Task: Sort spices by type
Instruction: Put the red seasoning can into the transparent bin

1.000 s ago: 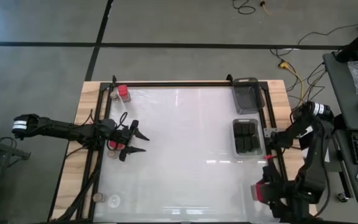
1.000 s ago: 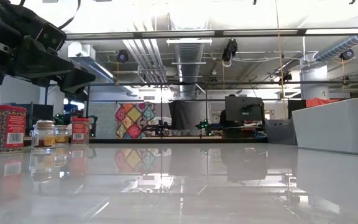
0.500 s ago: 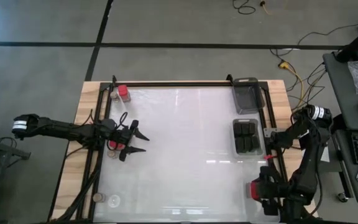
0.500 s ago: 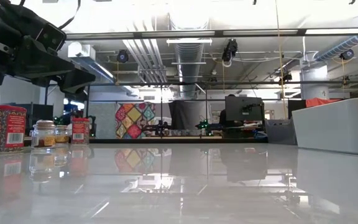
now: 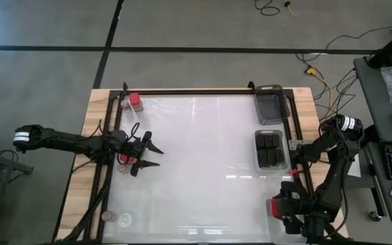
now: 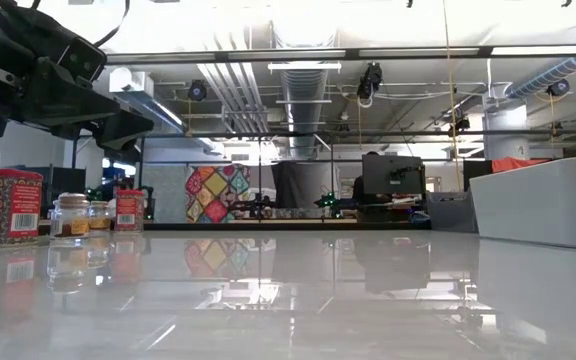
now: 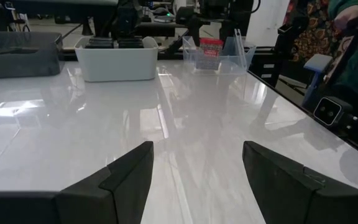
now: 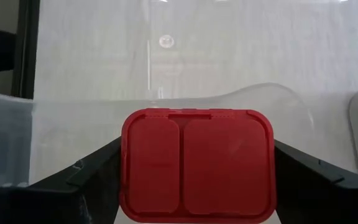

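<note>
In the high view the left gripper (image 5: 148, 154) hangs over the left part of the white worktop (image 5: 203, 170) with its jaws spread wide and nothing between them; its wrist view shows the two dark fingers (image 7: 129, 177) apart over bare surface. Just beside it, toward the left edge, stand a red spice tin and a small round jar (image 5: 123, 163), and a pair of jars (image 5: 116, 218) sits near the lower left corner. At the upper left corner a red spice tin (image 5: 135, 101) stands beside a jar, and at the lower right another is held over a clear tray (image 5: 129, 103), which in the left wrist view looks otherwise bare, though the clear walls make that hard to judge. On the right side of the frame a white bin (image 5: 269, 150) holds dark blocks (image 5: 269, 148), and above it a grey bin (image 5: 270, 103) shows no contents. The right gripper (image 5: 282, 207) sits at the lower right of the frame, its jaws closed on a red-lidded spice tin, held over the clear tray in its wrist view.
</note>
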You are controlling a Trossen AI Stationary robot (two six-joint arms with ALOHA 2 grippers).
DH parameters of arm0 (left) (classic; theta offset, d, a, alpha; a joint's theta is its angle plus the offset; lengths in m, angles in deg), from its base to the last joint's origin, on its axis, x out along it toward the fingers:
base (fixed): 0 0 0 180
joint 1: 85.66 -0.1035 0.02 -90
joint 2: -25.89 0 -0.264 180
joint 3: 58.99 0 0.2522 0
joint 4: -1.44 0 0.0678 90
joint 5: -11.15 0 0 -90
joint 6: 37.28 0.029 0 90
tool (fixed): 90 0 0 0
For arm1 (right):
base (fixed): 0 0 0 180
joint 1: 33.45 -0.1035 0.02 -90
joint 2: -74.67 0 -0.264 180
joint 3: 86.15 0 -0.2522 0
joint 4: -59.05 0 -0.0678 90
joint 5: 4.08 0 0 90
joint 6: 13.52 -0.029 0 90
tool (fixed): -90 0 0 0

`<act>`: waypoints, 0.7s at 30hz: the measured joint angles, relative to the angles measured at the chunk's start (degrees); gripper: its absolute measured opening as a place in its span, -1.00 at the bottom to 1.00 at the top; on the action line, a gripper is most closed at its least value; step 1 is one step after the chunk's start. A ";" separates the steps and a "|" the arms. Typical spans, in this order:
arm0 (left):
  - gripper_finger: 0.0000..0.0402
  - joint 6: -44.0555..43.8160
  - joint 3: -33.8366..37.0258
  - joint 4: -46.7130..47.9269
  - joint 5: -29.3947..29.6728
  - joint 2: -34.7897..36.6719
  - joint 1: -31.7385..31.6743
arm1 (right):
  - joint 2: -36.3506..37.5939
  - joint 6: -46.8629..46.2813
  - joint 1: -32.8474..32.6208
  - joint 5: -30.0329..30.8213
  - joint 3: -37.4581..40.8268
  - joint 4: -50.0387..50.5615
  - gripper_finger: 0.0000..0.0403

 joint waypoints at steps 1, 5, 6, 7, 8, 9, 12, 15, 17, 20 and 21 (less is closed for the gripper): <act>0.16 0.00 0.00 0.00 0.00 0.00 0.00 | 0.00 0.33 0.00 -0.02 0.00 -0.11 0.55; 0.16 0.00 0.00 0.00 0.00 0.00 0.00 | 0.00 2.12 0.00 -0.04 0.00 -0.39 0.61; 0.16 0.00 0.00 0.00 0.00 0.00 0.00 | 0.00 2.42 0.00 -0.04 0.01 -0.35 0.64; 0.16 0.00 0.00 0.00 0.00 0.00 0.00 | 0.00 2.68 0.00 -0.04 0.02 -0.35 0.66; 0.16 0.00 0.00 0.00 0.00 0.00 0.00 | 0.00 2.67 0.00 -0.02 0.02 -0.40 0.69; 0.16 0.00 0.00 0.00 0.00 0.00 0.00 | 0.00 2.75 0.00 -0.02 0.02 -0.42 0.71; 0.16 0.00 0.00 0.00 0.00 0.00 0.00 | 0.00 2.83 0.00 -0.02 0.02 -0.58 0.74; 0.16 0.00 0.00 0.00 0.00 0.00 0.00 | 0.00 2.82 0.00 -0.02 -0.23 -0.51 0.75; 0.16 0.00 0.00 0.00 0.00 0.00 0.00 | 0.02 2.84 0.00 -0.02 -0.92 -0.42 0.75; 0.16 0.00 0.00 0.00 0.00 0.00 0.00 | 0.16 3.78 0.00 0.00 -2.75 -0.02 0.76; 0.16 0.00 0.00 0.00 0.00 0.00 0.00 | 0.22 4.41 0.00 0.00 -3.53 0.14 0.76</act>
